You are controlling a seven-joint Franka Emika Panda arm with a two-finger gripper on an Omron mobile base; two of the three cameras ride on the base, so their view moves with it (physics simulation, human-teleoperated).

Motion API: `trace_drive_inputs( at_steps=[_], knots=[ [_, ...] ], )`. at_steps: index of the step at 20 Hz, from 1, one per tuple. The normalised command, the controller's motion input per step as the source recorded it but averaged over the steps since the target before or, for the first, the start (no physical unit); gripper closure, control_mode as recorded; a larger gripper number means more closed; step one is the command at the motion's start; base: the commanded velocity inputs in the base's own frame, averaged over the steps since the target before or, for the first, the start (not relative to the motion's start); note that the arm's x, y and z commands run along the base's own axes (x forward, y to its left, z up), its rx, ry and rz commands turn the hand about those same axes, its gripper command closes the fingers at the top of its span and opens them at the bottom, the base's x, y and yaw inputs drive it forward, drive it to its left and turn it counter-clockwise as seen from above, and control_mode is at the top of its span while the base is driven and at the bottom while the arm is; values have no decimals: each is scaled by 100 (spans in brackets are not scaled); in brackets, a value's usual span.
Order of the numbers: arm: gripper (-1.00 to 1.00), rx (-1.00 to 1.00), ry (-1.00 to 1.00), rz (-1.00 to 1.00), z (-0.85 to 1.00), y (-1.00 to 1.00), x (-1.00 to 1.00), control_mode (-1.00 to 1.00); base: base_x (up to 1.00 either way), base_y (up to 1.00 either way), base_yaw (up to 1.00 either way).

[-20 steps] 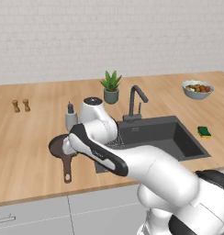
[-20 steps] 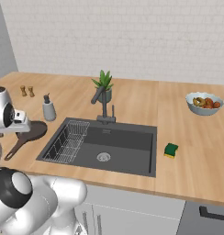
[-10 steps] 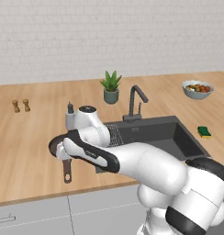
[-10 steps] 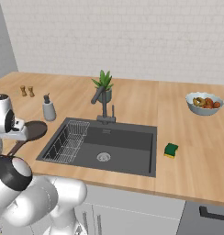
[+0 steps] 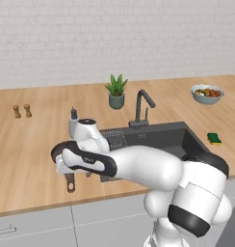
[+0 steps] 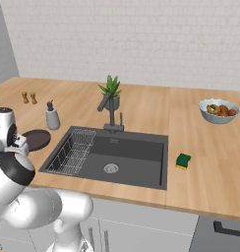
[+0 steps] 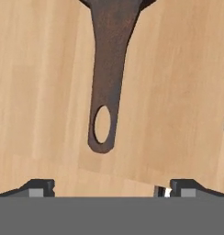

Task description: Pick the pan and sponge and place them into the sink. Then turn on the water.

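Note:
The dark pan lies on the counter left of the sink, its long handle pointing toward the counter's front edge. In the left base view my arm covers most of the pan, and the handle's end sticks out below it. My gripper hangs open above the handle's end with the hanging hole, holding nothing. The yellow-green sponge lies on the counter right of the sink. No water shows at the dark faucet.
A soap bottle stands just behind the pan. A potted plant is behind the faucet, a fruit bowl at the far right, and two small shakers at the far left. A wire rack fills the sink's left part.
The arm has swung down and toward the counter's front edge, bringing the hand from over the pan's bowl to over its handle. Pan and sponge have not moved.

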Motion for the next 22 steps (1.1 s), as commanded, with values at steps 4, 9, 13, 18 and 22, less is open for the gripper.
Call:
trace_drive_inputs(
  at_steps=[4, 9, 13, 18, 22],
  knots=[
    [-100, -4, 1, -12, -18, 10, 1, -100, 0, 0, 0],
    [-100, -8, 0, -13, -30, 21, 5, -100, 0, 0, 0],
    [-100, -2, 0, -10, -12, 7, 14, -100, 0, 0, 0],
    [-100, 0, 0, -7, -17, 9, 27, -100, 0, 0, 0],
    [-100, -3, 0, -5, -26, 18, 31, -100, 0, 0, 0]
  ],
)
